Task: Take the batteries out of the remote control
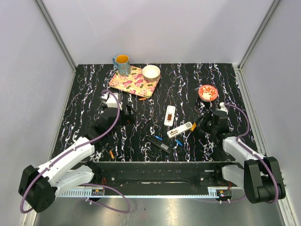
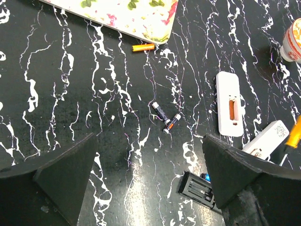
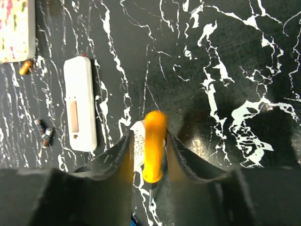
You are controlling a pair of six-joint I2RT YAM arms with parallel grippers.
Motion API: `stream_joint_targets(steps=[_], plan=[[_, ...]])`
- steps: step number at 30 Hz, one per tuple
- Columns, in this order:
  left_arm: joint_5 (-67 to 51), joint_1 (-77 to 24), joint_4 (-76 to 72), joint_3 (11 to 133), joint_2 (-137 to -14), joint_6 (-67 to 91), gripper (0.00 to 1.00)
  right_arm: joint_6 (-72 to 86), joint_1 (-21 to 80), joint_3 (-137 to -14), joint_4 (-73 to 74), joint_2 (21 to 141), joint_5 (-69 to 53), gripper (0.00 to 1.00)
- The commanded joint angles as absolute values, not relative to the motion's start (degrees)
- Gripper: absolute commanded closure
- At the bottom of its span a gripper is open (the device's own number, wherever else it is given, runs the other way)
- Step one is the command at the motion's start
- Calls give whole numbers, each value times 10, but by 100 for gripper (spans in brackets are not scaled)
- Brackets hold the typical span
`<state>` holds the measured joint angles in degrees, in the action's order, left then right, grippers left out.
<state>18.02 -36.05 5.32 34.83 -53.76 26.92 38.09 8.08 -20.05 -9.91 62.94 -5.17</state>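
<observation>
Batteries (image 2: 164, 117) lay loose; the remotes (image 2: 229, 104) looked empty. Left gripper (image 2: 148, 139) gaped empty. Right gripper (image 3: 149, 137) loosely straddled an orange tool (image 3: 154, 150).

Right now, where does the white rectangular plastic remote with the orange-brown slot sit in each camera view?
Top external: white rectangular remote just right of table centre.
Left wrist: right of centre.
Right wrist: left side.
Shared landmark: loose orange cylindrical battery beside a corner of the floral tray.
</observation>
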Motion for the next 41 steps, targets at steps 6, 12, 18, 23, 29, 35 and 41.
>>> stream_joint_targets(steps=[6, 12, 18, 23, 29, 35, 41], plan=[[221, -358, 33, 388, -543, 237, 1, 375, 77, -231, -101, 626, -53, 15], [206, -358, 3, 374, -536, 219, 1, 343, 77, -237, -109, 585, -61, 0], [263, -358, 21, 367, -520, 186, 1, 266, 77, -268, -96, 534, -12, 0], [326, -359, 13, 339, -484, 168, 1, 211, 77, -243, -180, 488, 99, 0], [328, -359, -34, 296, -447, 156, 1, 184, 77, -213, -241, 465, 152, 0], [319, -358, -47, 290, -464, 156, 1, 165, 77, -206, -258, 487, 163, 0], [314, -359, -90, 257, -468, 123, 1, 113, 77, -200, -276, 487, 175, 0]])
